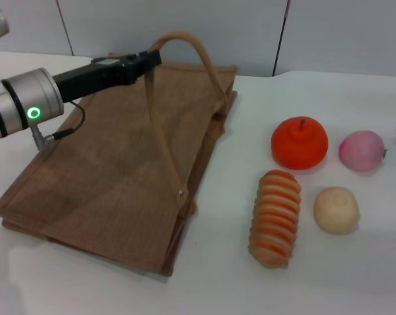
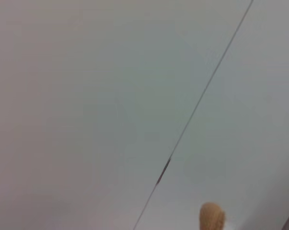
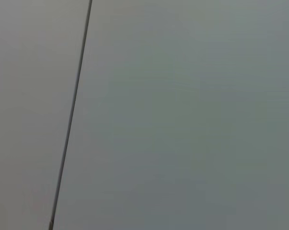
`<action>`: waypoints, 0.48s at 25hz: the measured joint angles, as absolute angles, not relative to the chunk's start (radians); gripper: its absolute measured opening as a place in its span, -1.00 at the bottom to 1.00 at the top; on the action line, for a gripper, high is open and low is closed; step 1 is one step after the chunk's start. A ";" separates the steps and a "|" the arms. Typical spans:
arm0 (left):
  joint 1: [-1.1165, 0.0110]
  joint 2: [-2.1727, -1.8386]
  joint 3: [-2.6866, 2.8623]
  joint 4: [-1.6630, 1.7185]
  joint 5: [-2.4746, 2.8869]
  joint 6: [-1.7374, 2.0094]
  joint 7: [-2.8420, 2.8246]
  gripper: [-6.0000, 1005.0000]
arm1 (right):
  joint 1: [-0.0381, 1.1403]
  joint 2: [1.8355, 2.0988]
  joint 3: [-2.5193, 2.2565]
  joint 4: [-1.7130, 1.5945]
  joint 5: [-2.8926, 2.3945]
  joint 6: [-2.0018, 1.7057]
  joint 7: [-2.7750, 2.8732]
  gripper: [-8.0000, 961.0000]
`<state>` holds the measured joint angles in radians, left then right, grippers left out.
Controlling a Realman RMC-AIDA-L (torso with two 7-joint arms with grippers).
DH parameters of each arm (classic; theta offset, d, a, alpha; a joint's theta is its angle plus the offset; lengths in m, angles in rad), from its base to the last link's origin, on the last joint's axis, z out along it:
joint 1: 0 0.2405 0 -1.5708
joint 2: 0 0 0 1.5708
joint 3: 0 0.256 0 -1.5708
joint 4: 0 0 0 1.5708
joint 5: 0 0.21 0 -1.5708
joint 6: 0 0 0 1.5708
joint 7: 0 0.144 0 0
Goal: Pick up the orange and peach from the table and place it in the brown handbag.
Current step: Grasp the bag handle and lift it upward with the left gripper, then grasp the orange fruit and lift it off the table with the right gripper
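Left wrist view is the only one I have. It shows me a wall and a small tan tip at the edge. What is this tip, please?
Observer: It is the handle of the brown handbag. The left end effector grips it and holds it raised above the flat bag.
Operator: Where are the fruits?
Observer: The orange and the peach lie side by side on the table, to the right of the bag, neither one inside it.

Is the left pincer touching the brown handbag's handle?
Touching. The head view shows the left pincer meeting the raised handle of the brown handbag, the loop lifted off the bag there.
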<state>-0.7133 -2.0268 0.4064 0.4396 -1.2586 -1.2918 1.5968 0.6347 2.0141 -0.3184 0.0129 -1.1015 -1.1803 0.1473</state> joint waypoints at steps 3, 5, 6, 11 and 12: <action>-0.698 -2.027 0.406 0.438 -1.311 -1.347 1.644 -0.74 | 0.636 2.014 -0.320 0.011 -1.101 -1.179 0.148 0.77; -0.687 -2.027 0.406 0.431 -1.344 -1.377 1.675 -0.74 | 0.637 2.014 -0.321 0.010 -1.101 -1.178 0.148 0.77; -0.683 -2.027 0.406 0.427 -1.354 -1.385 1.686 -0.74 | 0.637 2.014 -0.321 0.010 -1.101 -1.178 0.149 0.77; -0.671 -2.024 0.403 0.414 -1.382 -1.416 1.716 -0.74 | 0.636 2.005 -0.382 0.003 -1.121 -1.176 0.237 0.77; -0.670 -2.024 0.403 0.414 -1.384 -1.419 1.719 -0.74 | 0.636 2.001 -0.401 -0.006 -1.133 -1.172 0.269 0.77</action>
<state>-0.6704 -2.0241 0.4034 0.4140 -1.3844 -1.4192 1.7191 0.6360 2.0006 -0.4013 -0.0061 -1.1335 -1.1724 0.2687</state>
